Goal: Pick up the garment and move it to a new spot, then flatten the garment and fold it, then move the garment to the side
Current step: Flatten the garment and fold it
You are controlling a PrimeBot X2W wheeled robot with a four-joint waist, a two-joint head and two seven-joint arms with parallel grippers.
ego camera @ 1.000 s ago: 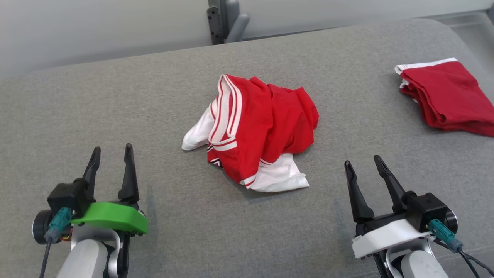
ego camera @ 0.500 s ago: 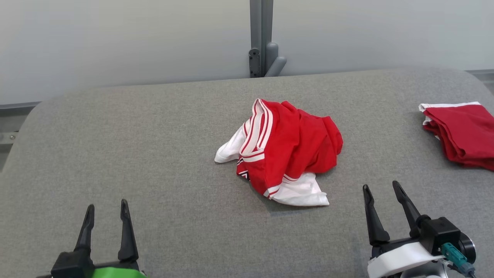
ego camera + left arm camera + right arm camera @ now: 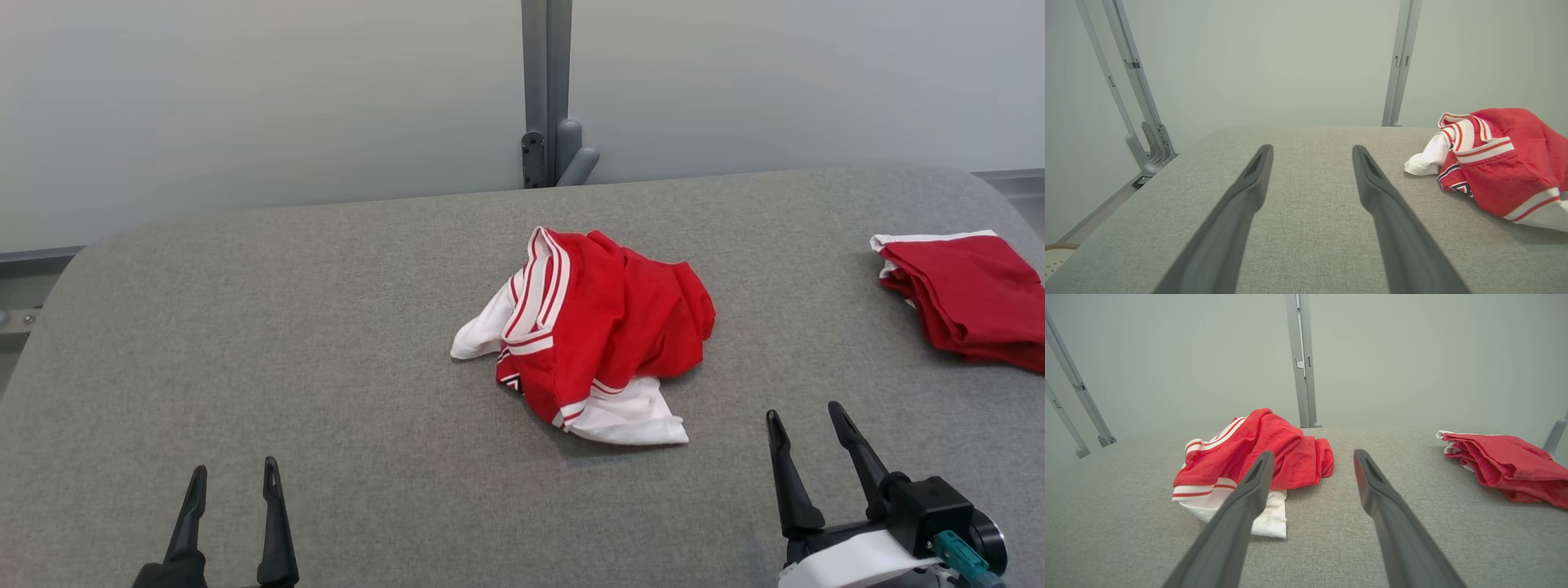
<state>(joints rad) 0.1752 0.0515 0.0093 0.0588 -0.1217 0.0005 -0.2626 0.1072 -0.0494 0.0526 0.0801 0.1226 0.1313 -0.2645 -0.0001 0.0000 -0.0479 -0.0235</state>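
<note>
I'm looking at a grey fabric-covered table [image 3: 286, 327] with rounded corners, backed by a pale wall [image 3: 245, 98] and a grey upright post [image 3: 545, 82]. The crumpled red-and-white garment [image 3: 596, 327] lies near the table's middle (a second red garment [image 3: 963, 298], folded, sits at the right edge). My left gripper [image 3: 234, 467] and right gripper [image 3: 802, 411] hover near me, fingers spread, holding nothing.

So the crumpled red-and-white striped garment [image 3: 592, 335] sits bunched up dead centre on the grey fabric-covered table [image 3: 326, 327]. A folded red cloth [image 3: 963, 298] (white trim along its far edge) lies out at 3 o'clock. The left gripper [image 3: 235, 467] is at 7 o'clock and the right gripper [image 3: 802, 411] at 5, both with dark fingers spread, touching nothing.
</note>
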